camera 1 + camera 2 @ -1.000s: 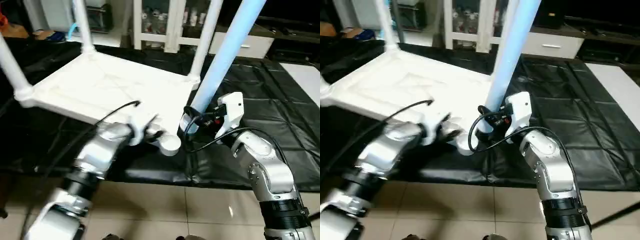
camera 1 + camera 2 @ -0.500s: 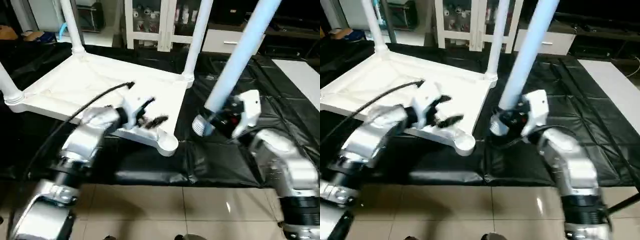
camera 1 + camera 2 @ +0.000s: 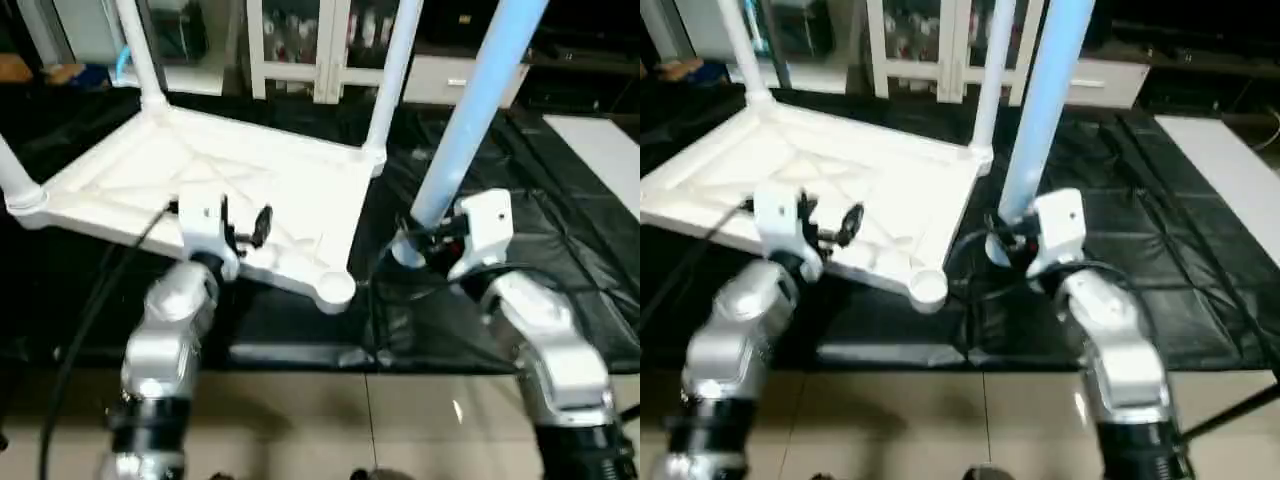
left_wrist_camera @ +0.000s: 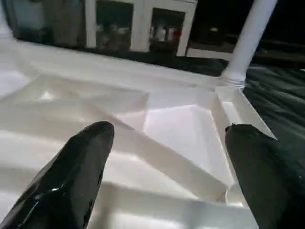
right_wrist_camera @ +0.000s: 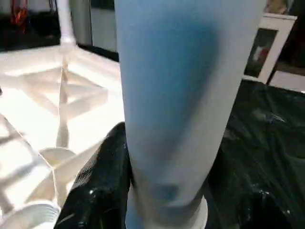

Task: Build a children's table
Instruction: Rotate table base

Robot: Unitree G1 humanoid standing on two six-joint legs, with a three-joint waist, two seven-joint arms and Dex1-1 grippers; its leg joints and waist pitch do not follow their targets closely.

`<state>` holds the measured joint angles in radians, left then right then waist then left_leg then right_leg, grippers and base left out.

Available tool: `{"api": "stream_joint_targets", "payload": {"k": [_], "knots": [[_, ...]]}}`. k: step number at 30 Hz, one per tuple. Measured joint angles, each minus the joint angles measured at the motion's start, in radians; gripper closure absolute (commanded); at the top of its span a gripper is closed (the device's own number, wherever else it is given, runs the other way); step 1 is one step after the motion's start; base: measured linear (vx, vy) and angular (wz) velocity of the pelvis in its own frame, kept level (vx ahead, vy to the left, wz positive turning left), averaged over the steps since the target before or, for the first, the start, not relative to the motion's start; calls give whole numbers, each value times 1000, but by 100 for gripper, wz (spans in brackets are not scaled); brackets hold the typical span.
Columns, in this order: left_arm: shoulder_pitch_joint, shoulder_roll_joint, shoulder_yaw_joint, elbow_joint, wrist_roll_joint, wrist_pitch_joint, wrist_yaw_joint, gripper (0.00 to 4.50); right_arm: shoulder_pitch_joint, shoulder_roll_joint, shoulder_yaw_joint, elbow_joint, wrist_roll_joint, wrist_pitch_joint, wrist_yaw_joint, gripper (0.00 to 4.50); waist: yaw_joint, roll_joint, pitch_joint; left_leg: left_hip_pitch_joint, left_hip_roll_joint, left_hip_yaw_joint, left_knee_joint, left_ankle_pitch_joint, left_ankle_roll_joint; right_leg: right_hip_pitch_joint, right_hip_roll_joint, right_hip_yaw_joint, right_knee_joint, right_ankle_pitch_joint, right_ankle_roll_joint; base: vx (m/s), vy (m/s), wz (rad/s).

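Observation:
The children's table lies upside down on the black cover, its white X-ribbed tabletop (image 3: 230, 180) facing up. Three white legs stand in corner sockets: far left (image 3: 140, 50), far right (image 3: 392, 70) and near left (image 3: 12, 175). The near right socket (image 3: 335, 290) holds no leg. My right gripper (image 3: 412, 245) is shut on the lower end of the fourth leg (image 3: 470, 110), which leans up to the right, its foot just right of that socket. My left gripper (image 3: 245, 225) stands open over the tabletop's near edge, with nothing between its fingers (image 4: 86, 162).
The black-covered work surface (image 3: 560, 220) stretches to the right, with its front edge above the tiled floor (image 3: 330, 420). White cabinets (image 3: 310, 50) stand behind the table. A white panel (image 3: 600, 150) lies at the far right.
My left gripper has drawn back from the near right socket to the left and now points across the tabletop. The right gripper still holds the leg, its foot slightly farther from the socket.

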<state>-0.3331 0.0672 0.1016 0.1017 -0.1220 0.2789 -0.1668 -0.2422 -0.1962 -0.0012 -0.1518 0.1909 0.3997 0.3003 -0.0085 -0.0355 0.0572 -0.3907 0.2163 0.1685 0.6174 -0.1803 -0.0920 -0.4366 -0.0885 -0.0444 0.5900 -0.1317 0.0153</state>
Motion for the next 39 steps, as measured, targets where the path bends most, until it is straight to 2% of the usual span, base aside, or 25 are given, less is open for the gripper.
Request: {"api": "stream_joint_targets", "payload": {"k": [7,10,13,16,19,21,23,25,27,29,31,33,34,36,37,38,39], "knots": [[51,6,-22,-46,64,-10,91,32,76,29,-16,-65,40,10,-27,265,-22,14,-2,-1,-1,-1,-1,-1,2,1,1,0,-11,1,1,0,0,0],[111,2,-41,-85,67,-10,79,32,110,37,0,-86,47,8,-1,265,-31,21,-6,-1,-1,-2,-1,-1,2,2,2,1,-12,1,1,0,0,0],[167,-10,-69,-170,66,40,61,32,139,41,2,-91,67,17,16,265,-31,8,-7,-2,-1,-2,-6,-1,2,0,2,0,-11,1,1,0,0,0],[187,-3,-73,-211,51,51,50,32,144,57,14,-90,72,11,16,265,-28,-7,-10,0,0,-3,-9,-1,2,0,3,-1,-12,1,1,0,0,0],[208,11,-44,-215,45,40,48,32,154,59,43,-74,47,0,11,265,-27,-11,-10,0,0,-3,-9,-1,2,0,3,0,-13,1,1,0,0,0],[217,5,-16,-217,50,20,83,32,190,79,61,-79,44,-2,11,265,-22,-12,-10,0,0,-3,-8,-1,2,0,3,0,-13,1,1,0,0,0],[225,5,-1,-233,62,18,108,32,213,86,83,-82,42,-12,12,265,-14,-10,-10,0,0,-3,-8,-1,2,0,3,1,-13,1,1,0,0,0],[231,3,-2,-244,75,20,116,32,213,88,95,-82,38,-25,12,265,-9,-1,-9,0,-2,-3,-8,-1,2,2,3,2,-15,1,1,0,0,0],[238,4,-24,-246,81,21,113,32,212,87,97,-82,34,-40,13,265,-3,14,-10,0,-6,-4,-9,-1,2,2,1,4,-15,1,1,0,0,0],[232,2,-42,-243,81,21,107,32,210,86,96,-82,35,-46,15,265,-1,23,-12,0,-9,-4,-10,-2,3,2,-2,4,-14,1,1,0,0,0],[220,-3,-60,-238,86,21,107,32,209,79,96,-78,32,-65,23,265,0,22,-13,1,-8,-6,-11,-2,3,2,-1,2,-14,1,1,0,0,0],[219,-12,-71,-236,94,20,110,32,208,72,89,-70,31,-72,30,265,-5,18,-15,1,-6,-17,-12,-1,2,4,9,-3,-15,1,1,0,-29,0],[219,-15,-75,-233,98,19,113,32,208,72,86,-66,32,-76,30,265,-10,16,-15,1,-2,-23,-13,-1,2,6,13,-6,-16,1,1,0,-58,1],[221,-20,-76,-222,103,16,123,32,198,73,85,-57,32,-77,28,265,-23,20,-13,11,22,-31,-16,2,-4,23,18,-31,-19,2,-16,7,-92,2],[221,-17,-74,-222,103,14,126,32,193,75,85,-57,33,-78,28,265,-27,22,-12,14,34,-32,-17,7,-12,24,17,-46,-3,-9,-37,8,-104,0],[221,-17,-69,-222,103,12,128,32,189,75,85,-57,33,-79,29,265,-30,16,-12,20,43,-30,-19,11,-19,24,16,-55,17,-17,-53,12,-161,0],[220,-21,-65,-221,105,5,134,32,178,72,85,-55,33,-80,32,265,-30,2,-11,30,52,-25,-22,13,-23,22,15,-59,43,-28,-59,18,-221,6]]}}
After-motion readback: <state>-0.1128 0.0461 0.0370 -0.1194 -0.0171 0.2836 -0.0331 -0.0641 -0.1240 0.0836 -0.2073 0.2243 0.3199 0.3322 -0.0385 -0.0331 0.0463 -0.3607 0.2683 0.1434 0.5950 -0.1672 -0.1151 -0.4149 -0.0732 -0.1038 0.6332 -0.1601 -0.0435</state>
